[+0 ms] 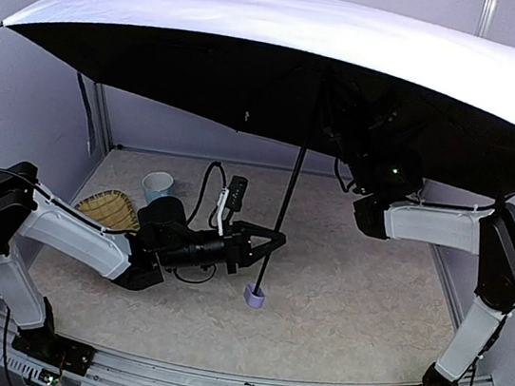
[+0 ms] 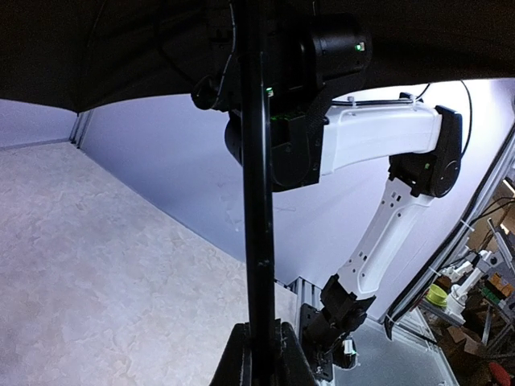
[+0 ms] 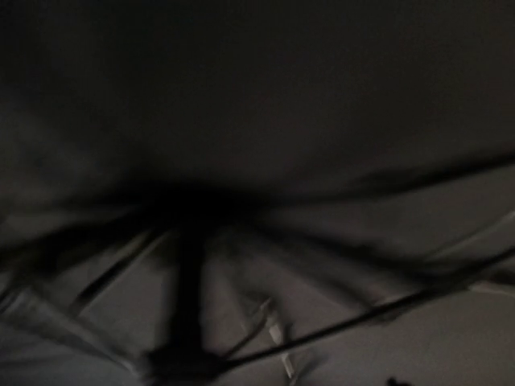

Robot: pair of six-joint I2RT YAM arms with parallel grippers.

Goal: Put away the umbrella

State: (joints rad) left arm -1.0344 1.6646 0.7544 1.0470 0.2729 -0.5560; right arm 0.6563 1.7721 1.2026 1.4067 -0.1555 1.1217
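Lavender umbrella (image 1: 291, 25) stands open across the upper frame, left end effector (image 1: 273, 240) clamped on its shaft (image 1: 288, 193) at centre. Right end effector's grip cannot be told under the canopy; a loose hold could topple it.

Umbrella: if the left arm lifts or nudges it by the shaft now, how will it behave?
Probably top-heavy: the umbrella is open and wide, while the left gripper holds its thin shaft low, so it may sway. The shaft looks stiff, the fabric floppy. Its knob handle rests on the table; released, it would likely tip.
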